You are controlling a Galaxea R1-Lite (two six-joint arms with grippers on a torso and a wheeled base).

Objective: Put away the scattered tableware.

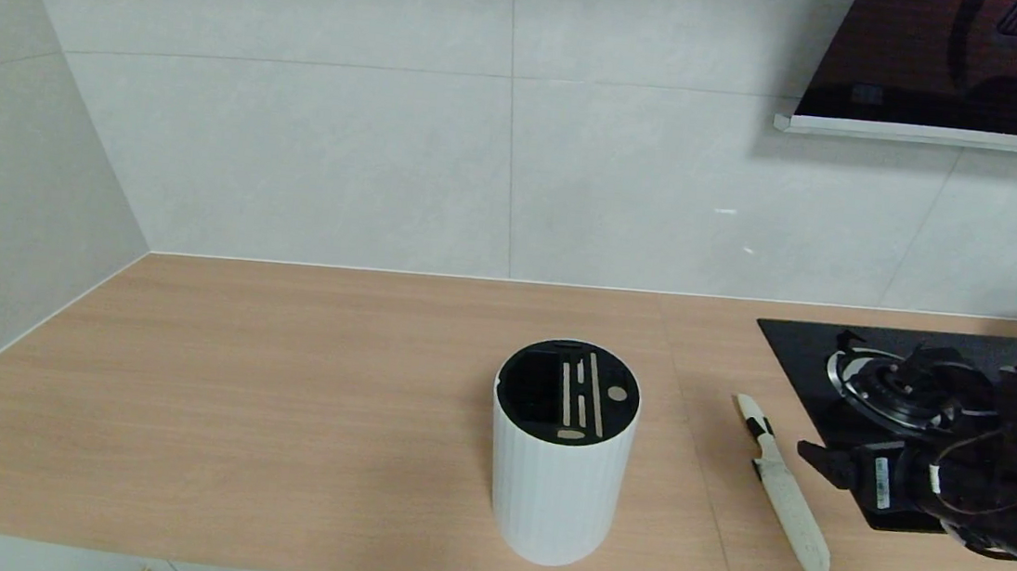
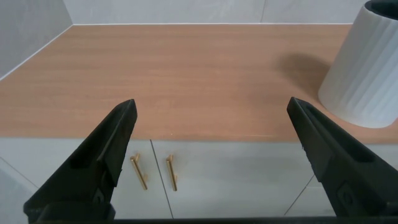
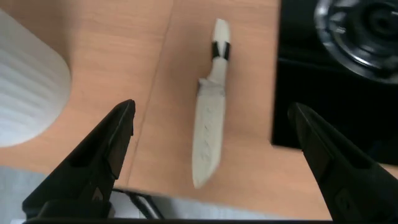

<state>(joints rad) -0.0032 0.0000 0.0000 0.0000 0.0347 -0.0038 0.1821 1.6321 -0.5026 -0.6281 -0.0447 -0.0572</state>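
Head view, tabletop (image 1: 274, 394): wood-grain, running from the corner wall on the left to the hob on the right.
Gas hob (image 1: 792, 345): black glass set into the tabletop at the right, with one burner near its left edge.
Knife holder (image 1: 556, 486): white ribbed cylinder, upright, mid-tabletop. Its black top has several narrow slots and one larger opening.
Right gripper (image 3: 211, 107): fingers spread wide, holding nothing, over the front-left corner of the hob.
Left gripper (image 2: 210, 104): fingers also spread wide and holding nothing, back from the front edge of the tabletop and out of the head view, well left of the holder.
Knife (image 1: 783, 489): pale blade, pale handle with a black band. It lies flat between the holder and the hob, handle toward the wall, tip toward the front edge.
Risk 1: the blade is thin and flat on the wood, so closing fingers may skid over it or nudge it. The tip is near the front edge, and a push that way could send it off.
Risk 2: a grip on the blade rather than the handle would likely make slotting it into the holder awkward.
Risk 3: the burner is close to the right arm, so a wide swing could clip it.
Knife vs gripper: in the right wrist view the knife lies between the two fingers, apart from both. In the head view the gripper is just right of the blade.
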